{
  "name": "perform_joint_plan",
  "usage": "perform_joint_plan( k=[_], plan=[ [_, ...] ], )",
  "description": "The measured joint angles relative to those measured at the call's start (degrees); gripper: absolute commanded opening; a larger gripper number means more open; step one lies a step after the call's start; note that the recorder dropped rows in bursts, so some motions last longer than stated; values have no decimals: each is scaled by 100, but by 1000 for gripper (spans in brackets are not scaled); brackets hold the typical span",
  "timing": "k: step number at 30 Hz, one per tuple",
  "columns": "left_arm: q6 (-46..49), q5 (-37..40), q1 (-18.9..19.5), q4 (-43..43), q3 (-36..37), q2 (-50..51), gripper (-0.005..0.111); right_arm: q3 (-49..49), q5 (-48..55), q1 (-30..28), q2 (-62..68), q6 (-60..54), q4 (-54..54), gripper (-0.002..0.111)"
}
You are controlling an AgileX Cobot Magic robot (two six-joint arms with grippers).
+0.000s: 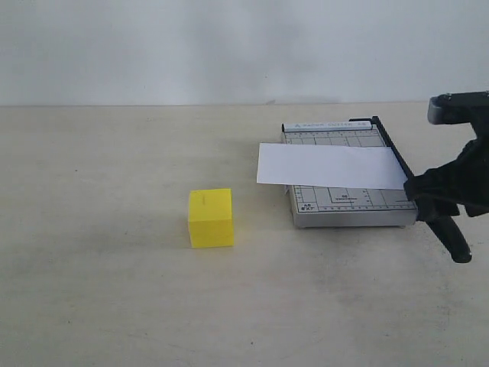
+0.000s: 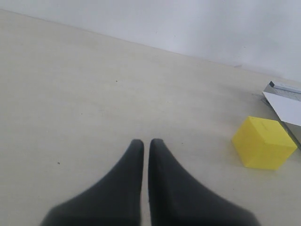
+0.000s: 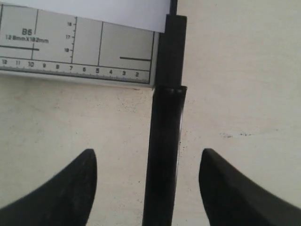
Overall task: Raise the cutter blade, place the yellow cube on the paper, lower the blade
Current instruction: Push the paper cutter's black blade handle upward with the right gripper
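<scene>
We see our left gripper [image 2: 146, 141] closed on nothing above the tabletop [image 1: 114, 306]. The yellow cube [image 1: 210, 218] sits at eight o'clock from the grey cutter base [image 1: 348, 202], apart from it. The paper [image 1: 328, 165] lies across the base, overhanging its nine o'clock edge. The cutter blade [image 3: 164, 141] lies lowered along the three o'clock edge, its handle between the part-open fingers of our right gripper [image 3: 148, 153], with a gap on each side.

A matte cream tabletop [image 1: 114, 306] fills the exterior view from 3 o'clock round through 6 to 9. Across 12 o'clock stands a plain white wall [image 1: 229, 46], meeting the table in a straight seam. The light is soft and even, and shadows are faint. A few tiny dark specks dot the surface.
</scene>
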Motion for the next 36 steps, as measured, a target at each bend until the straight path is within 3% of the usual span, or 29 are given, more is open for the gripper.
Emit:
perform_joint_plan(
  k=[12, 14, 17, 18, 23, 36],
  plan=[
    [0, 0, 0, 0, 0, 0, 5, 171, -372, 0, 654, -98, -13, 60],
    [0, 0, 0, 0, 0, 0, 5, 171, -370, 0, 739, -110, -13, 48],
    [0, 0, 0, 0, 0, 0, 5, 171, -374, 0, 752, -134, -34, 6],
    [0, 0, 0, 0, 0, 0, 5, 171, -374, -13, 741, -134, -84, 2],
    [0, 0, 0, 0, 0, 0, 5, 234, -409, -20, 257, -95, -31, 11],
    [0, 0, 0, 0, 0, 0, 5, 278, -589, -20, -529, -109, 3, 11]
  ],
)
